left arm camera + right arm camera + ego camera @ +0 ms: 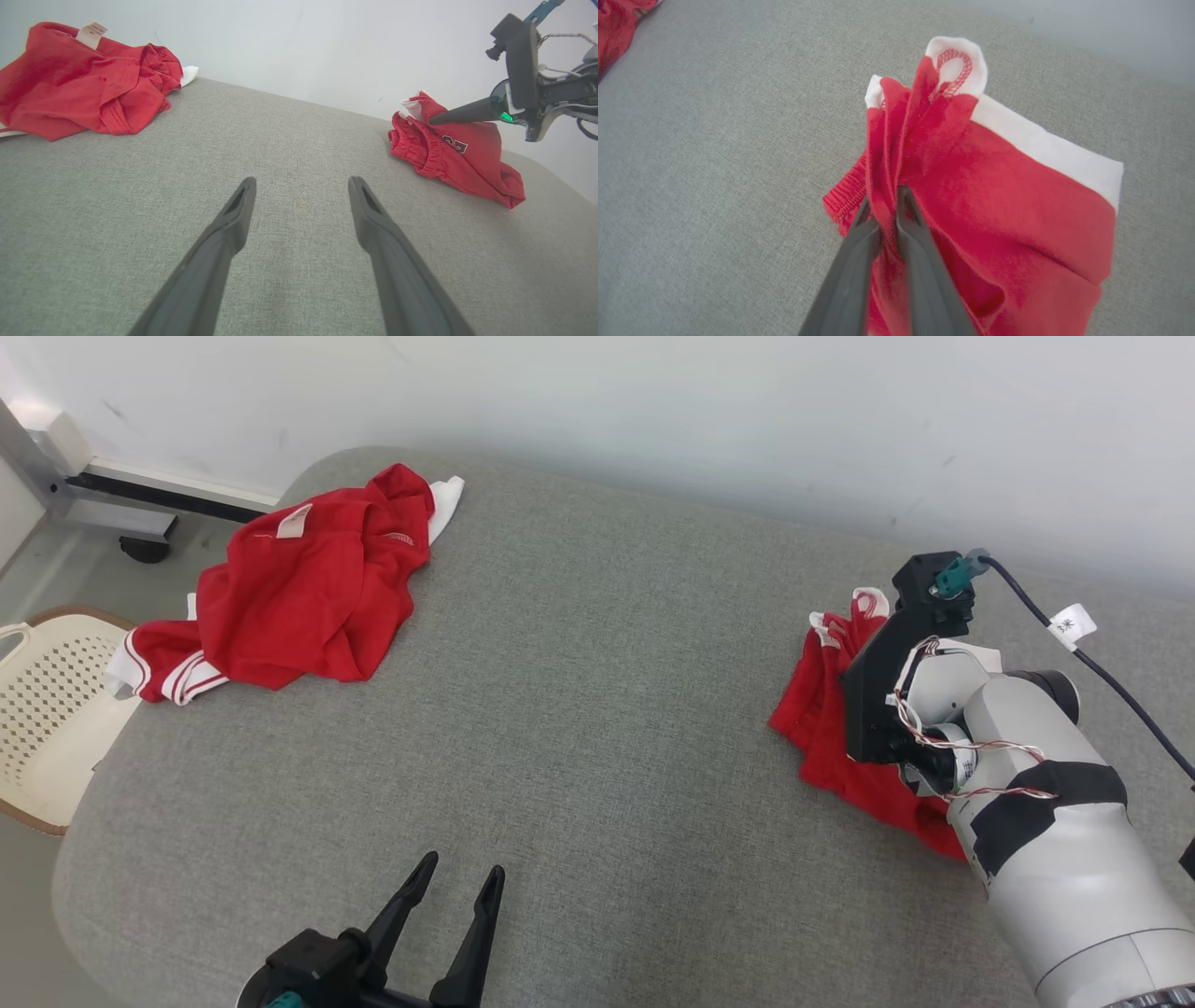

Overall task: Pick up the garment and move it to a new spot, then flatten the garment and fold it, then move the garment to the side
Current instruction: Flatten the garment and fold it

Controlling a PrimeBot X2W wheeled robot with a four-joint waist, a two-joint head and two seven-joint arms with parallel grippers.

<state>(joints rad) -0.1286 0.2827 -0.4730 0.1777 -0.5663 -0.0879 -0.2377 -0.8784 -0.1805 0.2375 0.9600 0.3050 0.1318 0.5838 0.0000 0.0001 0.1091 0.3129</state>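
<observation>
Right gripper [883, 203], fingers [920, 261] closed on a bunched red fold of the shorts [994, 186], which lie crumpled near the right edge of the desk [597, 709] with their white trim showing. Pinching a gathered ridge rather than a flat layer probably secures enough cloth to lift the whole piece. Left gripper [462, 868], fingers spread and empty, poised over the desk's bare near middle, a patch that could serve as the new spot and where it could help flatten; a red shirt [308, 588] lies heaped at the desk's far left corner, well apart.
</observation>
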